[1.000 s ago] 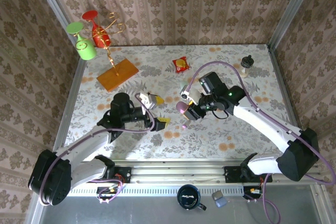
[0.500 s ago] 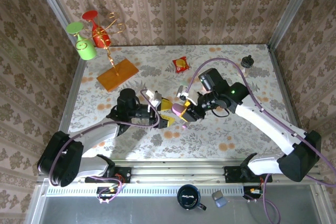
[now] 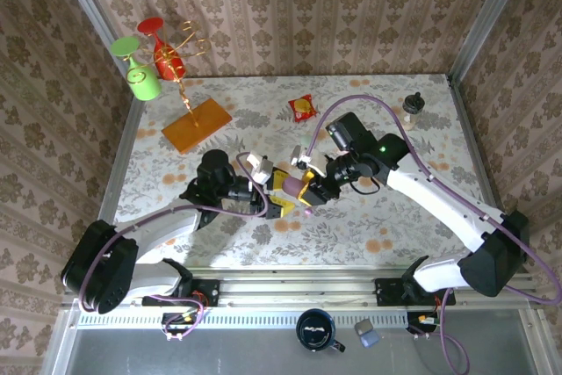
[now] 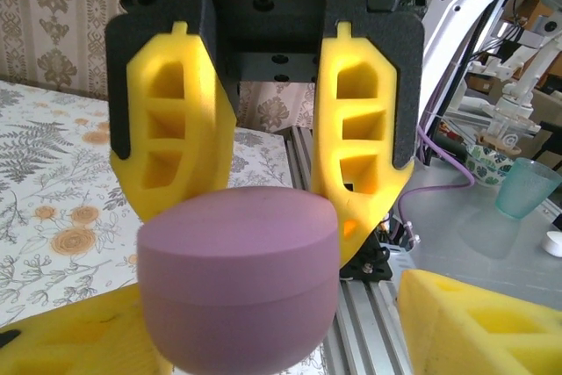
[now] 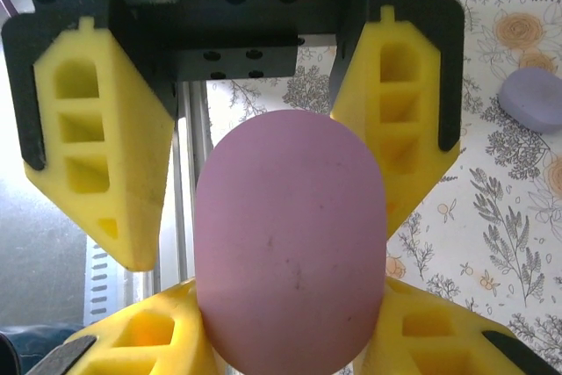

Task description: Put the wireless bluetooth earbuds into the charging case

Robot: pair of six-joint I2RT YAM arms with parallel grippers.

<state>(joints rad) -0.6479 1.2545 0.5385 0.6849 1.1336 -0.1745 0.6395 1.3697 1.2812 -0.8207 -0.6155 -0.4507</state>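
Observation:
A purple egg-shaped charging case [image 3: 292, 186] hangs above the middle of the table, lid closed. My right gripper [image 3: 304, 187] is shut on it. In the right wrist view its two yellow fingers [image 5: 140, 335] press both sides of the case [image 5: 290, 261]. My left gripper [image 3: 280, 192] faces it from the left and is open. In the left wrist view its fingers [image 4: 474, 322] stand wide around the case [image 4: 237, 278], one of them well apart from it. A small lavender earbud-sized piece [image 5: 531, 98] lies on the table; a tiny pinkish bit [image 3: 309, 212] lies below the grippers.
A wooden board [image 3: 196, 124] with a gold stand holding red and green cups [image 3: 140, 81] is at the back left. A red snack packet [image 3: 301, 109] and a dark knobbed object [image 3: 413, 104] sit at the back. The rail [image 3: 290, 292] runs along the near edge.
My left gripper has moved right to the case and now brackets it with open fingers. My right gripper has shifted a little left, still holding the case.

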